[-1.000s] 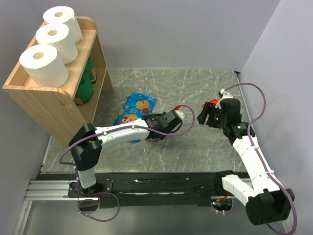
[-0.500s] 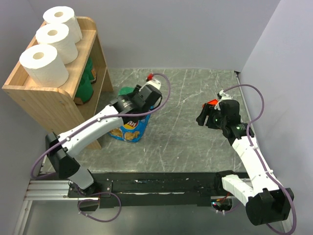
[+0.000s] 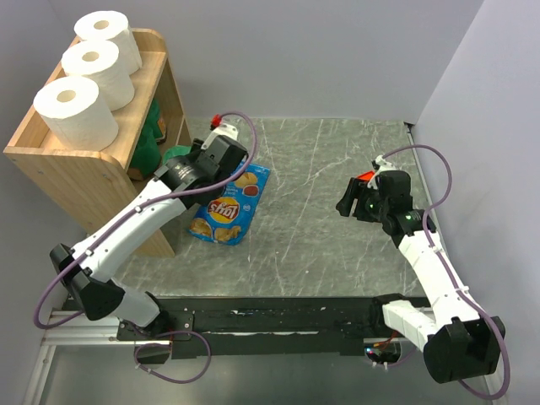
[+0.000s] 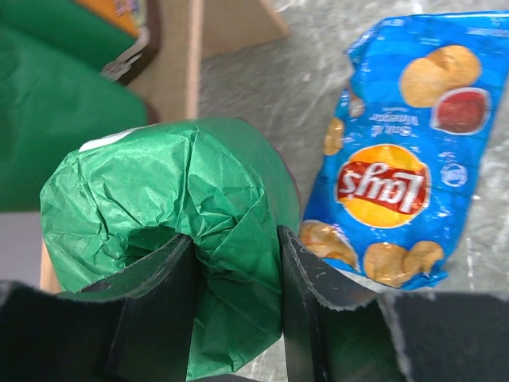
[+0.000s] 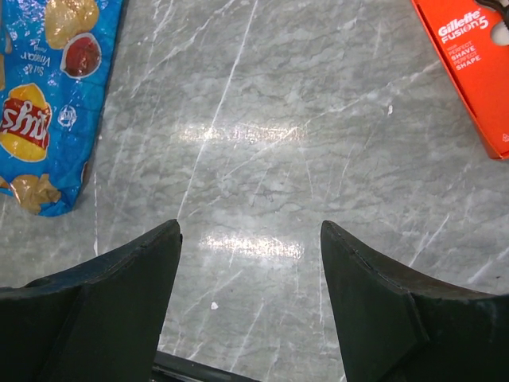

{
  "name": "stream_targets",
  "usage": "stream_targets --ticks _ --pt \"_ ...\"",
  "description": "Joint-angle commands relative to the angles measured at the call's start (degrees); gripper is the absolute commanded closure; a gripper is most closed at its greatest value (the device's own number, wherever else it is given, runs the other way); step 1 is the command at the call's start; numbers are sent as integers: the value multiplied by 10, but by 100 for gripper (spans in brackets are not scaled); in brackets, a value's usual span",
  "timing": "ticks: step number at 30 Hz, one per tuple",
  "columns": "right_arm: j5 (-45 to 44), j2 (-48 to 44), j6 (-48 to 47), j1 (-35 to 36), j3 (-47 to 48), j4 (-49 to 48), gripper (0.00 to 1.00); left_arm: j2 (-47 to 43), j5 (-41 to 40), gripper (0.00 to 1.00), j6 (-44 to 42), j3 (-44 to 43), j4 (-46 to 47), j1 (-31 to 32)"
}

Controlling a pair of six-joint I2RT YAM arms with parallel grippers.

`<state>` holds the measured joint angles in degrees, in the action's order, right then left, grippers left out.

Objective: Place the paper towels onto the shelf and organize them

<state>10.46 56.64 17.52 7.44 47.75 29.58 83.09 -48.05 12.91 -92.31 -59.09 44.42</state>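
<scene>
Firmly clamped in left gripper point(image 4: 231, 306): dark green paper towel roll point(image 4: 167, 191), wall pinched beside its hollow centre; soft, light, crushable, so gentle squeeze only. Hovering at three o'clock of shelf point(image 3: 84, 181), near lower tier. Spread and empty: right gripper point(image 5: 250, 247).

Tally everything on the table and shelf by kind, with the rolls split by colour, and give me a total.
White rolls: 3, on top of the shelf
Green rolls: 3, two partly hidden on a lower tier, one in the left tool
Chip bag: 1
Orange box: 1
Total: 8
</scene>
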Motion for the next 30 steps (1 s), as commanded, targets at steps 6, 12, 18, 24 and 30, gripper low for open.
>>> stream_targets --ticks 6,12,18,24,30 --pt "13 5 1 -3 27 -19 22 -39 -64 57 40 -17 -45 -30" --pt "16 6 1 -4 32 -16 22 -30 -91 58 48 -19 -57 -42" --pt "16 9 -8 -3 41 -7 22 -14 -125 57 75 -32 -90 -43" --pt "15 14 -10 -2 51 -1 22 -8 -136 56 107 -34 -122 -47" --pt "18 15 -7 -2 45 -6 22 1 -143 56 114 -53 -141 -47"
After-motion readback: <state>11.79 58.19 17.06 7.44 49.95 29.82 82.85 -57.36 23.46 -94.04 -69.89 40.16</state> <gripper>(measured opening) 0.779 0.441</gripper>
